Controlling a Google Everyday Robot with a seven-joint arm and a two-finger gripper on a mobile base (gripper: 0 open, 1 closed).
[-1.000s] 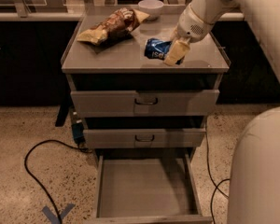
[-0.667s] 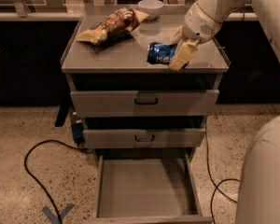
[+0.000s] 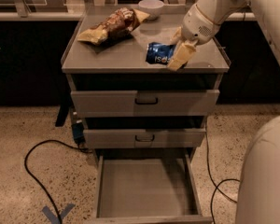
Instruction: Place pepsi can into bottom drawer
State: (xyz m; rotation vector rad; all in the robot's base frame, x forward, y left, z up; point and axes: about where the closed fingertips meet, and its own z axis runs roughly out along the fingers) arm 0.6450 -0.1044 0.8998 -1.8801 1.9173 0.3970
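Above the bench (image 3: pixel 112 57), your gripper (image 3: pixel 175 52) is at the right end of the pepsi can (image 3: pixel 157 53), which is held on its side, fingers (image 3: pixel 183 55) closed on it. You've lifted it: hold firmly, carry it over, then lower it into the open bottom drawer (image 3: pixel 144 185).

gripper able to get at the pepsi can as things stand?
Likely yes. The gripper sits right against one end of the pepsi can, which it holds on its side above the cabinet top. The chip bag and white bowl are well clear.
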